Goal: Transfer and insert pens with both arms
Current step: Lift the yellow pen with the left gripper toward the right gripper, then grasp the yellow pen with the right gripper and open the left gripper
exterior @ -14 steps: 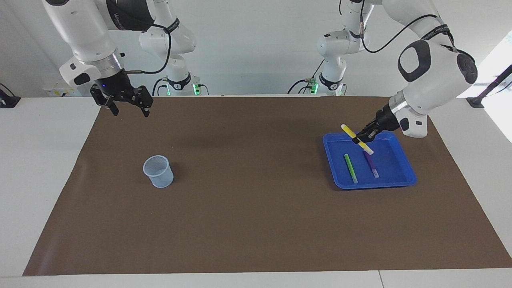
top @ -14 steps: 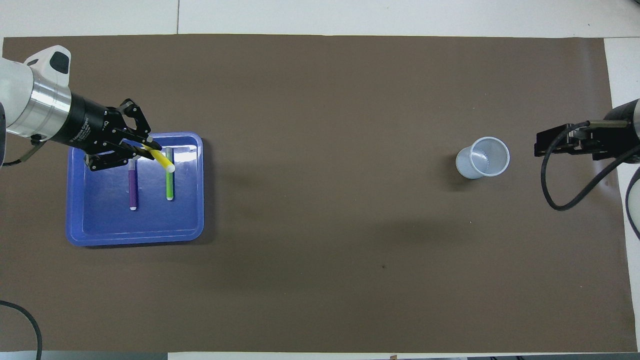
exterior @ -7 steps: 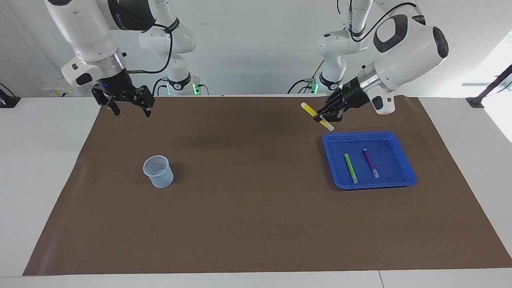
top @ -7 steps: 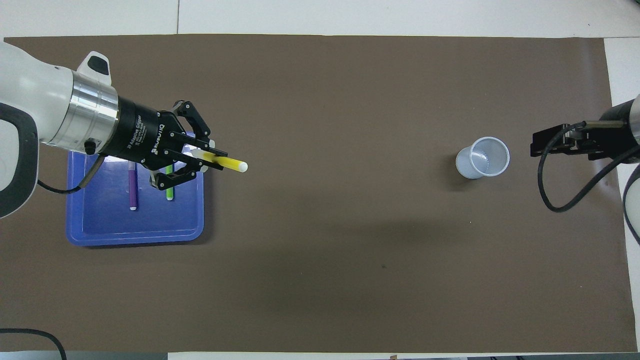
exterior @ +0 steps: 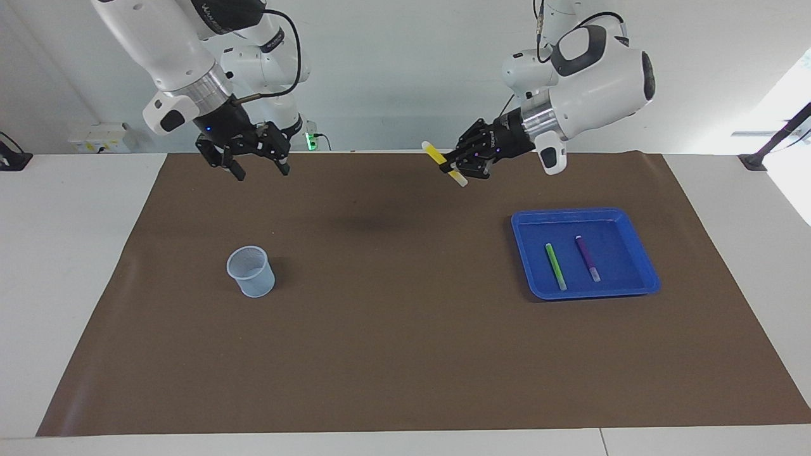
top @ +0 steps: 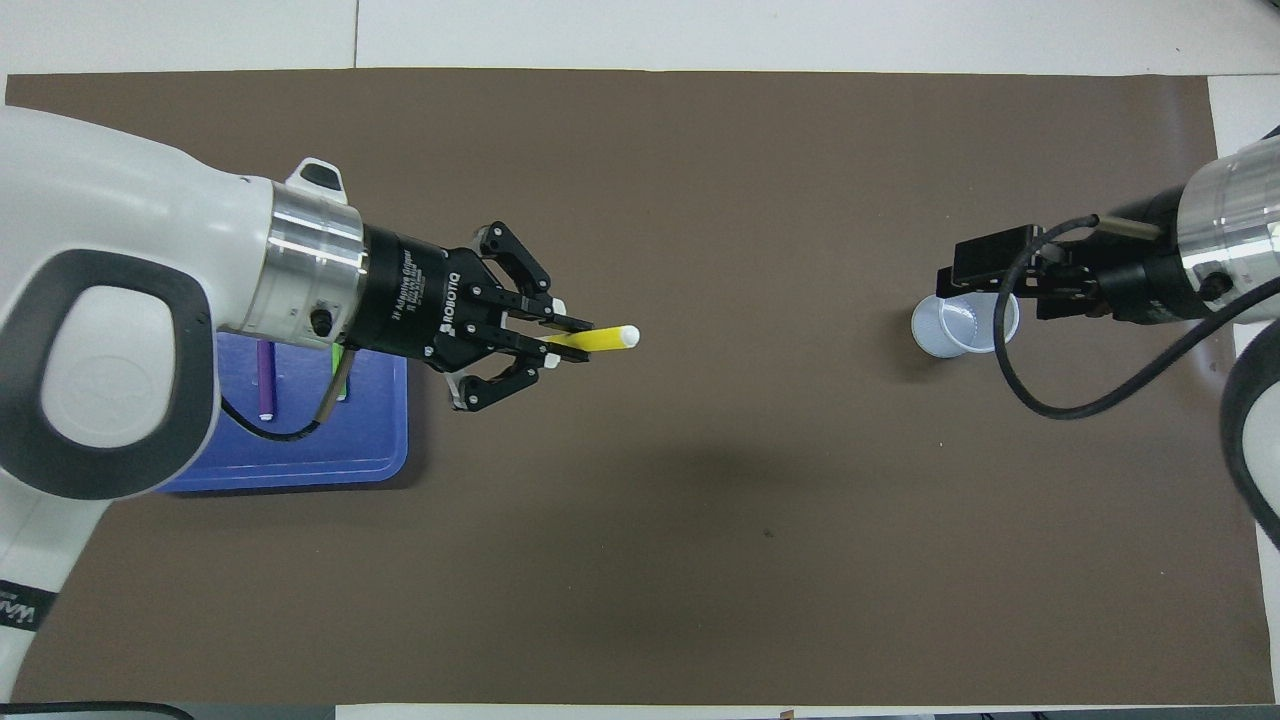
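We saw the left gripper (exterior: 457, 168), pinching the yellow pen (exterior: 443, 163), had carried it up from the blue tray (exterior: 641, 256) to over the mat's middle, readying a handover. The right gripper (exterior: 256, 166), jaws spread, had shifted inward. The green pen (exterior: 555, 266) and purple pen (exterior: 587, 257) stayed in the tray; the cup (exterior: 251, 272) waited.
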`<state>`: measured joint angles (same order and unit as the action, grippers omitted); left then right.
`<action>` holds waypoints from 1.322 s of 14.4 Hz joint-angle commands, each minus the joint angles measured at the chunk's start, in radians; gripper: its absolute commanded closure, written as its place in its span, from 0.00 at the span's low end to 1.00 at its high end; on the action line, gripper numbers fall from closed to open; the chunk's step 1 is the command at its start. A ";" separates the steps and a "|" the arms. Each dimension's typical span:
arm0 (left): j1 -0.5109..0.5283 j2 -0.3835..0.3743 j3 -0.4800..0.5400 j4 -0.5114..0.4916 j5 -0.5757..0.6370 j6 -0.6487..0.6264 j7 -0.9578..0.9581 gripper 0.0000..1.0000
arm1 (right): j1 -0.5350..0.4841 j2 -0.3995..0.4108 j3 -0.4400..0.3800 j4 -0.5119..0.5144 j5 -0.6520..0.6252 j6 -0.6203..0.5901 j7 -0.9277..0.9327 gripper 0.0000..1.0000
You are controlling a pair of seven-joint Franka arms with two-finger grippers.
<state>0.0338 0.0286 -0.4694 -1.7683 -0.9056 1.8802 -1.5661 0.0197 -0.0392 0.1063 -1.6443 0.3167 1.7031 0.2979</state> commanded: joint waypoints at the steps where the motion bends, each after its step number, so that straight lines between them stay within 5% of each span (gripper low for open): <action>1: -0.054 -0.096 0.009 -0.140 -0.116 0.133 -0.023 1.00 | -0.004 0.021 0.052 0.041 0.096 0.036 0.160 0.00; 4: -0.107 -0.116 0.009 -0.186 -0.182 0.262 -0.026 1.00 | -0.004 0.035 0.052 0.066 0.217 0.046 0.190 0.00; 8: -0.179 -0.128 0.009 -0.224 -0.225 0.393 -0.026 1.00 | 0.045 0.022 0.064 0.032 0.223 0.105 0.283 0.00; 14: -0.186 -0.128 0.009 -0.234 -0.269 0.415 -0.026 1.00 | 0.135 -0.030 0.064 -0.110 0.228 0.219 0.241 0.00; 19: -0.201 -0.128 0.009 -0.237 -0.297 0.457 -0.028 1.00 | 0.166 -0.041 0.065 -0.127 0.226 0.225 0.203 0.00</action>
<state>-0.1458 -0.0652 -0.4722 -1.9686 -1.1673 2.2988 -1.5856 0.1866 -0.0477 0.1711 -1.7278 0.5256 1.9079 0.5558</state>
